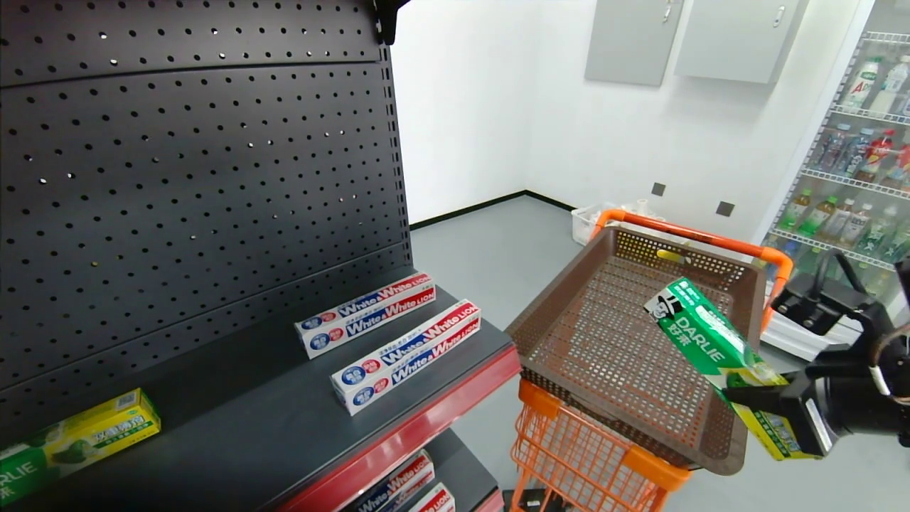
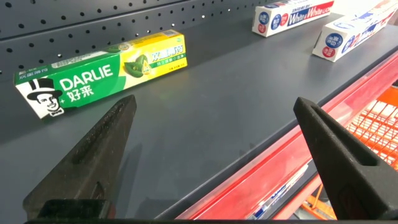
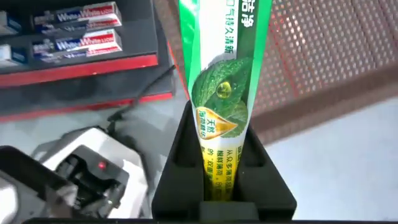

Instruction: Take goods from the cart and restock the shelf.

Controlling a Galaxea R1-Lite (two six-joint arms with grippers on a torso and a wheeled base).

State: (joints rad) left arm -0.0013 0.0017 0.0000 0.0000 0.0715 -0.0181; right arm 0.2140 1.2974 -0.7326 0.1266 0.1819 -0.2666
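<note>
The right hand [image 1: 759,407] is clamped on the yellow lower end of a long green-and-yellow cardboard toothpaste box [image 1: 707,341]. The box juts up and away from the hand, tilted over the brown perforated plastic cart basket [image 1: 604,341]. Gripped so near one end, it could pivot or slip in transit. Its free end could also catch the basket wall or the red-edged dark shelf [image 1: 234,398]. The left hand [image 2: 211,168] hangs wide open and empty over that shelf, near a matching green box [image 2: 102,78].

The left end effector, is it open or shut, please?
Open: the left end effector hangs over the shelf, fingers wide apart, gripping nothing.
</note>
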